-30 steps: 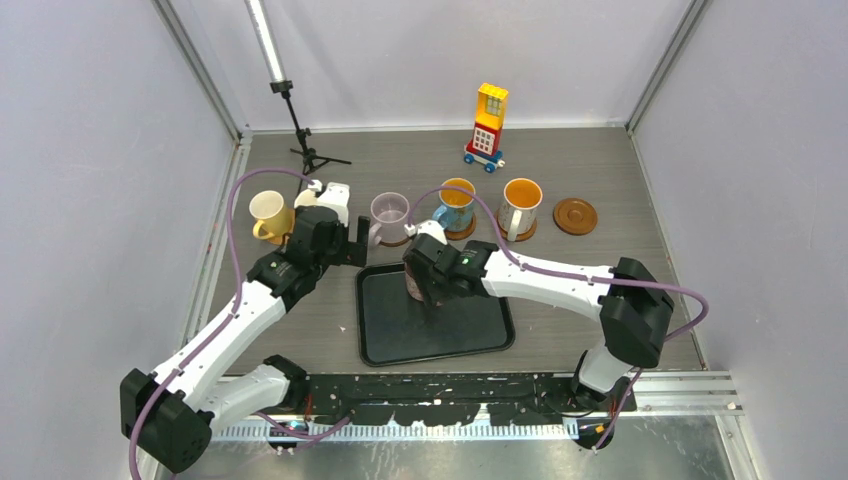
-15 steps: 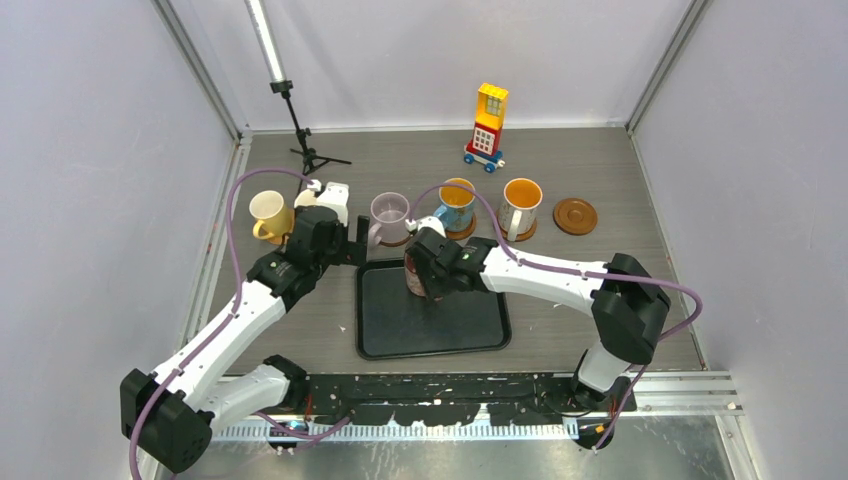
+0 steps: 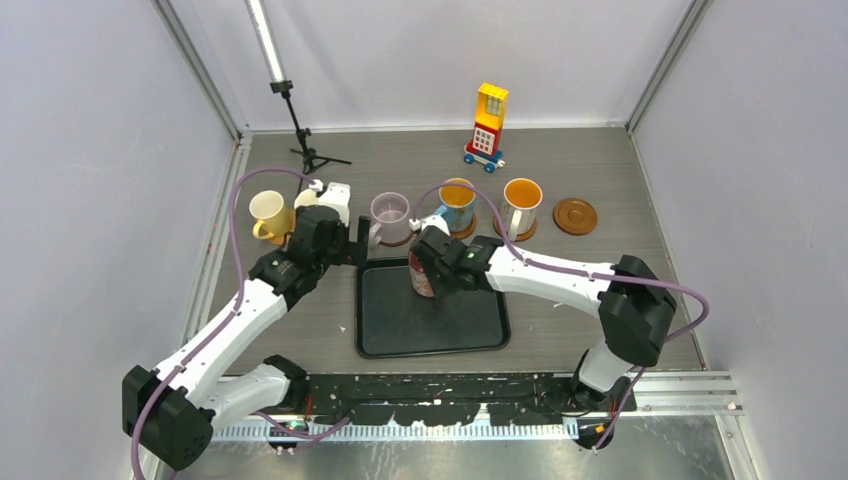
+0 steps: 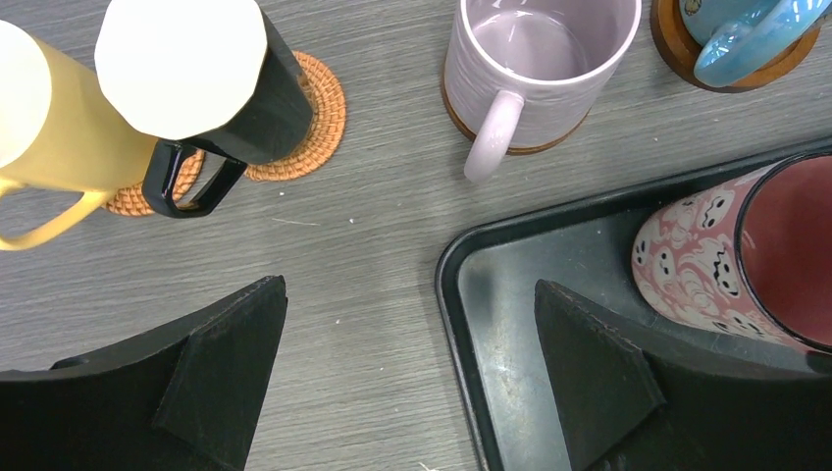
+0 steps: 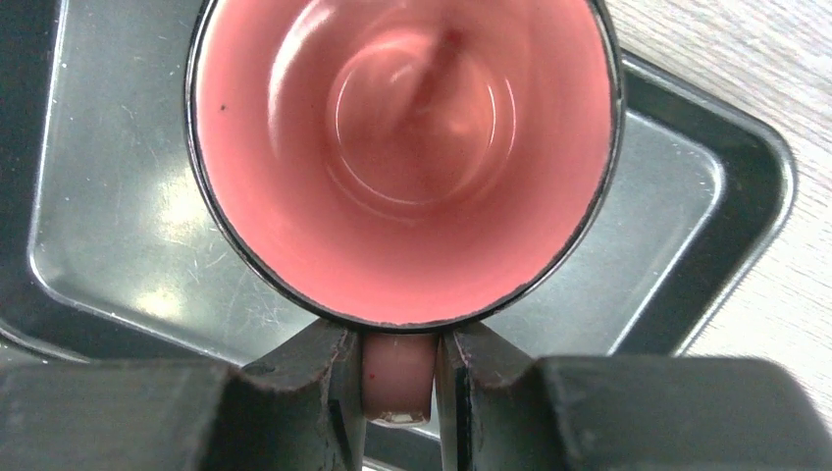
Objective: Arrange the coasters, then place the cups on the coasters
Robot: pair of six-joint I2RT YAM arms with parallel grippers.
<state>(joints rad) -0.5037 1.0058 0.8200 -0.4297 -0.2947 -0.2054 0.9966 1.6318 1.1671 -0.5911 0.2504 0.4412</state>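
The right claw (image 5: 397, 378) had closed on the handle of the empty pink mug (image 5: 402, 147), in the black tray (image 5: 687, 186) under it. The left claw (image 4: 407, 304) stood wide open, empty.

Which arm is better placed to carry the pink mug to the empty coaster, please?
Right. The right end effector is shut on the handle of the pink mug, and the empty coaster lies on that arm's side. The left end effector is open, empty.

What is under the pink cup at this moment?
The black tray lies under the pink cup; nothing else shows around its base. The cup itself covers the spot directly beneath, so contact with the tray cannot be seen.
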